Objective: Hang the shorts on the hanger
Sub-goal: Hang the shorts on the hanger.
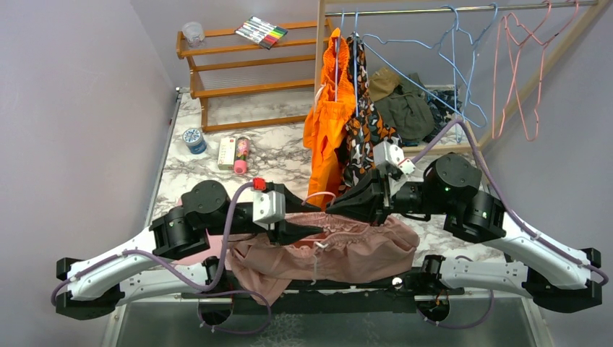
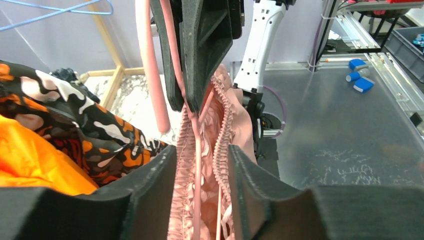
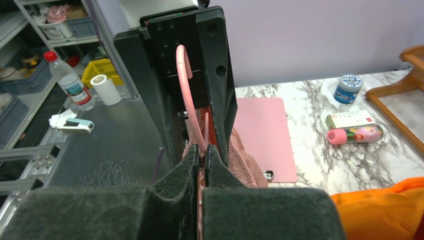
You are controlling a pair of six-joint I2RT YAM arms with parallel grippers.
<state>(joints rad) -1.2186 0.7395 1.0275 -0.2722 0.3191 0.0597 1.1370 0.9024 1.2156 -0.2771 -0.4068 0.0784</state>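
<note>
The dusty-pink shorts (image 1: 361, 253) hang bunched between the two arms at the table's near edge. My right gripper (image 1: 340, 206) (image 3: 204, 149) is shut on the thin pink wire of the hanger (image 3: 186, 90), just above the gathered waistband (image 3: 245, 160). My left gripper (image 1: 307, 231) (image 2: 202, 150) faces it with jaws apart. Between those jaws run the waistband of the shorts (image 2: 220, 130) and the hanger wire (image 2: 198, 165). In the top view only a small loop of the hanger (image 1: 320, 194) shows above the shorts.
An orange garment (image 1: 325, 123) and a camouflage one (image 1: 361, 130) hang from the rail right behind the grippers. Light-blue hangers (image 1: 463, 79) and pink ones (image 1: 520, 72) hang further right. A wooden shelf (image 1: 238, 65), tin (image 1: 194, 139) and pink bottle (image 1: 242, 155) stand back left.
</note>
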